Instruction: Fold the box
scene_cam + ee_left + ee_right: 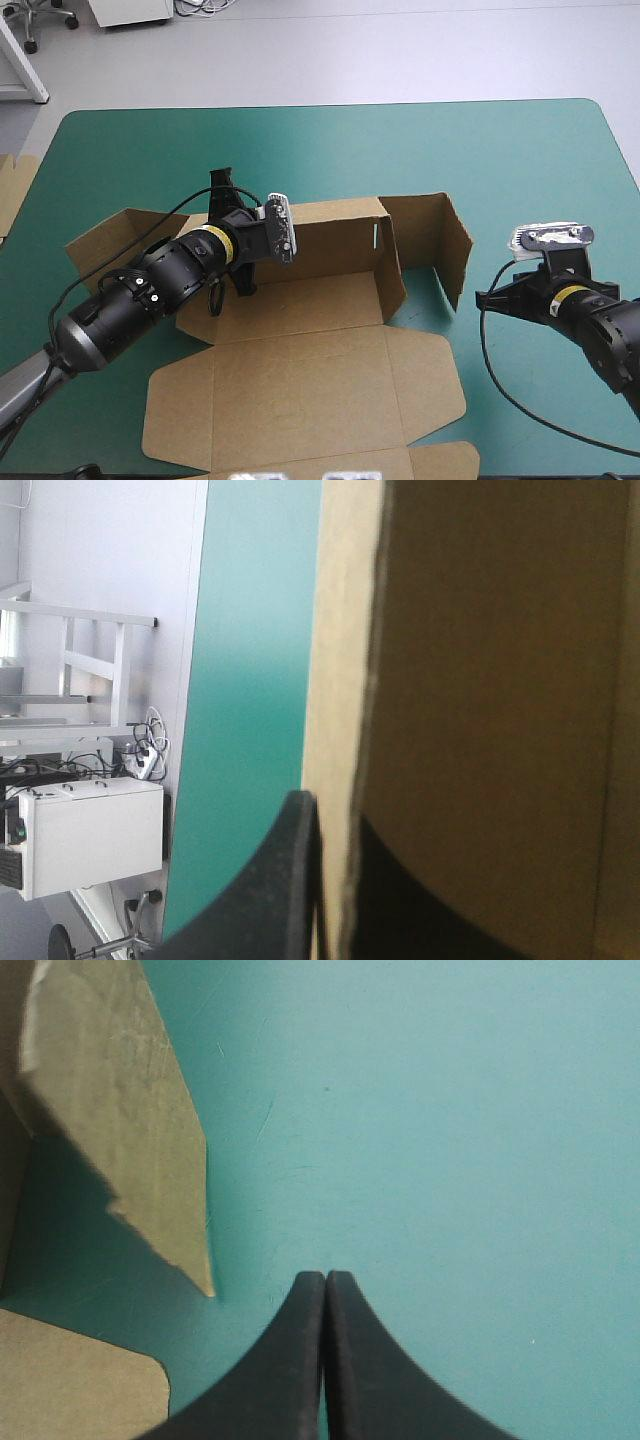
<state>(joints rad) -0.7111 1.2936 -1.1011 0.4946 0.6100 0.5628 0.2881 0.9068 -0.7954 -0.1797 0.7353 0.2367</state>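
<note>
Board: the box (300, 370) is smooth brown sheet with creased folds and rounded flap corners.
Box: mid-frame in the high view on the teal-green cover (500, 150); rear wall raised, a side panel upright at centre right, lid flat toward the lower edge.
Left gripper (232, 235): clenched on the rear wall, one black finger on each side.
Right gripper (488, 297): pinched together, empty, over bare cover near the upright panel.
Spare board (15, 185): at the left edge.

No text, label, brand, number or sign can be read in any of the views. The faces that show of the brown cut-board box (300, 370) are plain and carry no lettering.
</note>
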